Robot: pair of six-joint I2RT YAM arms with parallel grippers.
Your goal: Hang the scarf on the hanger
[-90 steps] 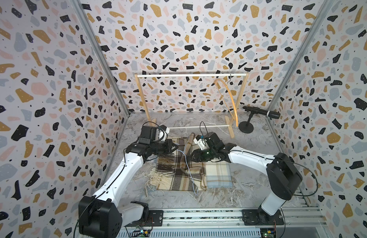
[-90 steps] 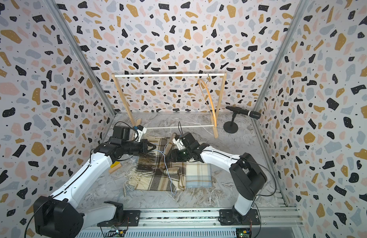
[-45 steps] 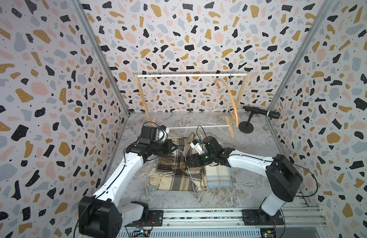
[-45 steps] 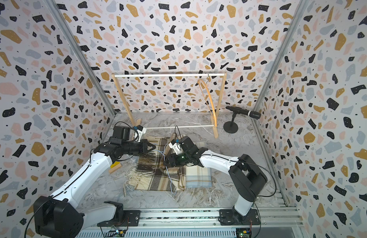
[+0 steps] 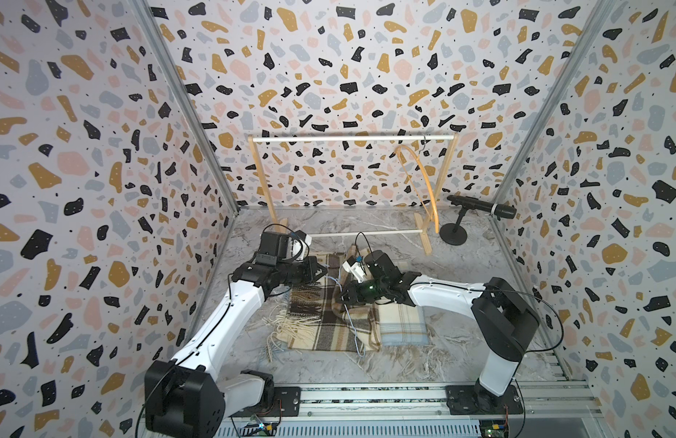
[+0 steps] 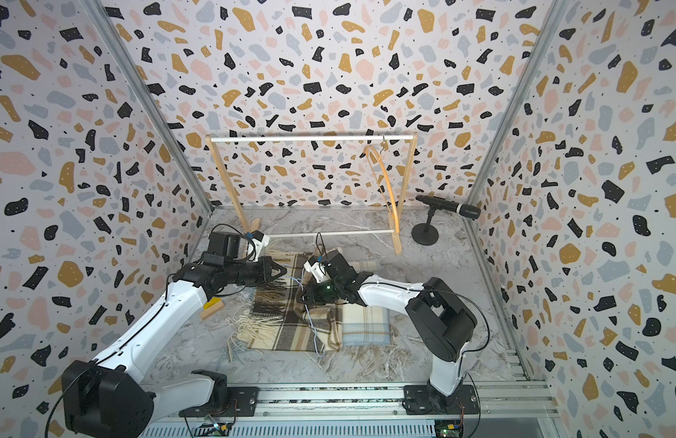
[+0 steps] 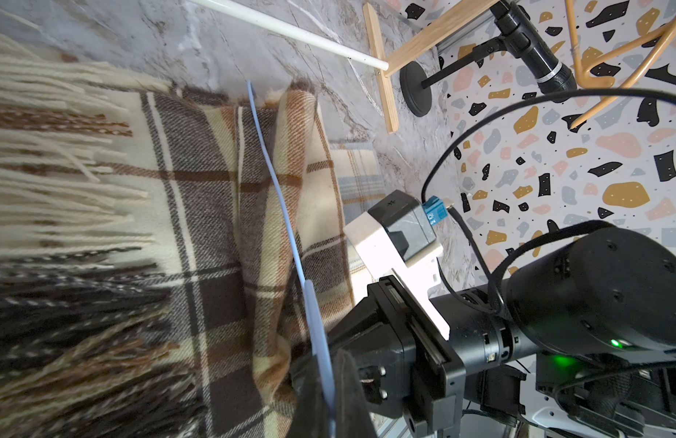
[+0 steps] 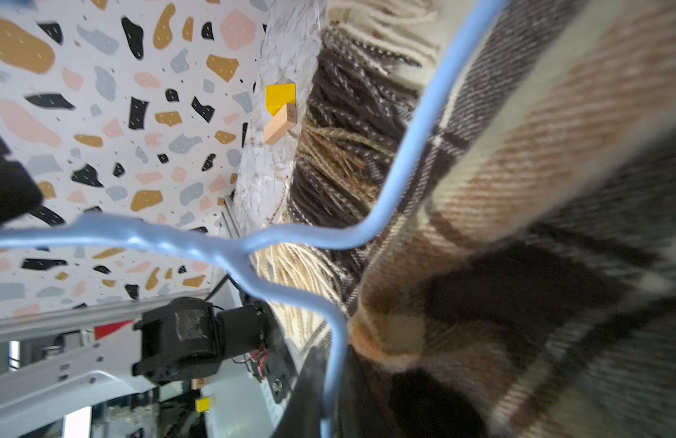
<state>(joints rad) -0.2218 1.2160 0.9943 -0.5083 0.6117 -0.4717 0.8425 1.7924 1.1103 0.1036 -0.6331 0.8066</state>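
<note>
We find the left tool [image 5: 323, 272] and right tool [image 5: 341, 297] both pinching the thin blue wire hanger [image 8: 184, 239], lying along the folded brown plaid scarf [image 5: 317, 322] on the marble worktop [image 5: 461, 273] directly beneath them.

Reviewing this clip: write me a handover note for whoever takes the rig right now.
Left tool: shut on the light blue wire hanger.
Right tool: shut on the same hanger's wire, right against a raised fold of the brown plaid fringed scarf; whether cloth is pinched too is unclear.
The scarf lies on the marble floor, with the hanger across it.
Done: both tools grip the hanger.
Left: get the scarf draped over the hanger; none of it hangs yet.
</note>
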